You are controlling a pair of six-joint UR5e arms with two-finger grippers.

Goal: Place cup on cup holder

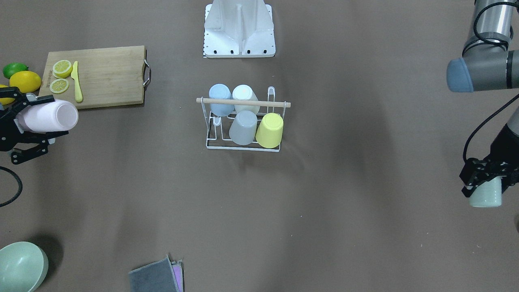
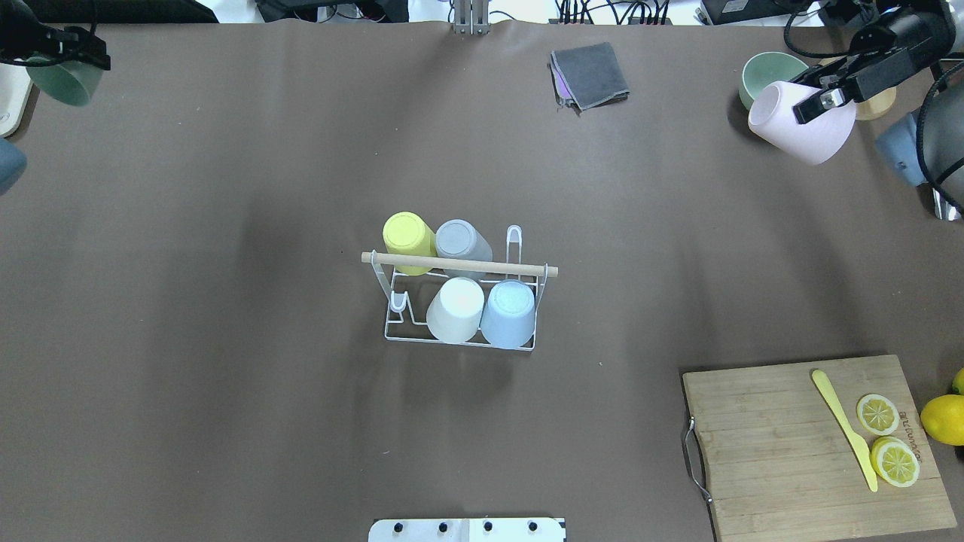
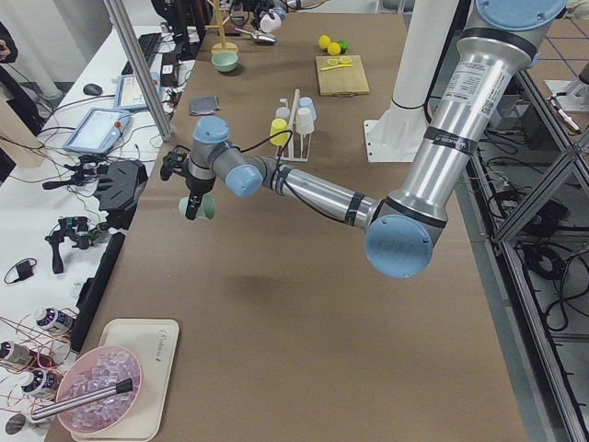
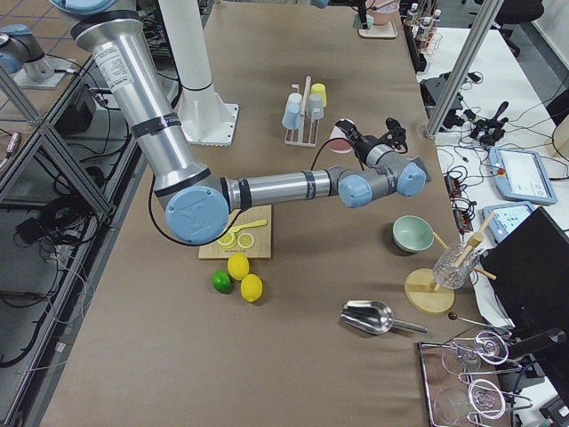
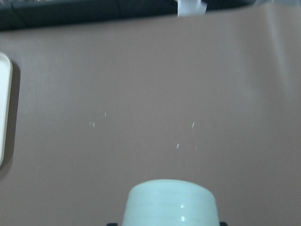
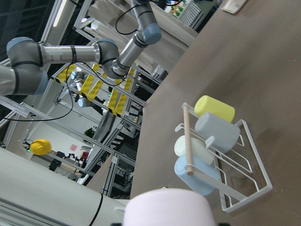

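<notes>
The white wire cup holder [image 2: 461, 337] with a wooden rod handle [image 2: 459, 264] stands mid-table [image 1: 242, 147]. It bears yellow [image 2: 407, 239], grey [image 2: 461, 242], white [image 2: 456, 309] and blue [image 2: 508, 313] cups upside down. One peg at each end stands bare. My left gripper [image 2: 60, 54] is shut on a pale green cup [image 2: 66, 81], held above the table at the far left [image 1: 485, 195]. My right gripper [image 2: 825, 84] is shut on a pink cup [image 2: 802, 122], held tilted at the far right [image 1: 48, 117]. The right wrist view shows the cup holder [image 6: 254, 165] beyond the pink cup [image 6: 169, 207].
A wooden cutting board [image 2: 821, 444] with a yellow knife [image 2: 847, 429] and lemon slices [image 2: 889, 448] lies near right. Whole lemons [image 1: 25, 81] and a lime [image 1: 15, 69] lie beside it. A green bowl [image 2: 768, 71] and folded cloths [image 2: 591, 74] lie at the far side.
</notes>
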